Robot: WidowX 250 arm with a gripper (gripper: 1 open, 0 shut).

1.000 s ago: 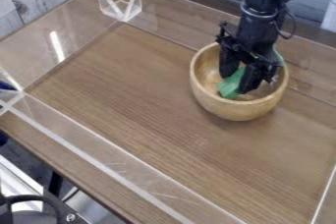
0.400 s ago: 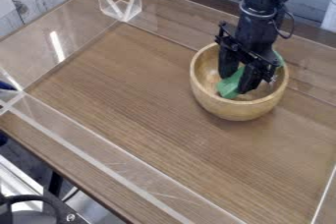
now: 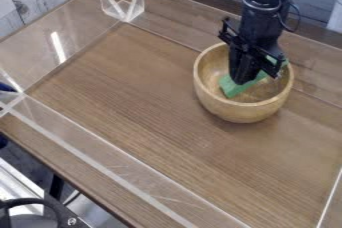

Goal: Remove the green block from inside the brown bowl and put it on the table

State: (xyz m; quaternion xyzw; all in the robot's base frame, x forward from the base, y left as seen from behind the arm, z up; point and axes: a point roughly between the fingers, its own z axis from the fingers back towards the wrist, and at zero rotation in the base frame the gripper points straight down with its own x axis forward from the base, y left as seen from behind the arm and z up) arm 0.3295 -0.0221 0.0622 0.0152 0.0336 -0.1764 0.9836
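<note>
We see the small, matte, bright green block (image 3: 231,87) inside the brown bowl, low in its hollow. Part of the block shows just beside the black fingertips, and the fingers cover some of the rest, so we cannot trace its whole outline. The round, light tan wooden bowl (image 3: 221,106) has a thick rim and smooth sides; it sits upright on the table, toward the far right part of the top as we look at it.

Above it we see the black mechanical gripper (image 3: 242,75). The arm comes in from the top of the view and reaches down over the far side of the bowl. Its wrist is above the far rim, and the fingers point downward and slant toward the left of the view, their tips inside the bowl, at the block. The pincer is drawn narrow, its fingers close together. We cannot tell whether they grip the block or only lie against it.

Around the bowl spreads the large brown wood-grain table (image 3: 134,102), edged by clear acrylic walls (image 3: 51,42). Near the far edge, well apart from the bowl, we see a pale, angular, see-through piece (image 3: 123,3). A round black object (image 3: 30,212) shows at the near left corner of the view.
</note>
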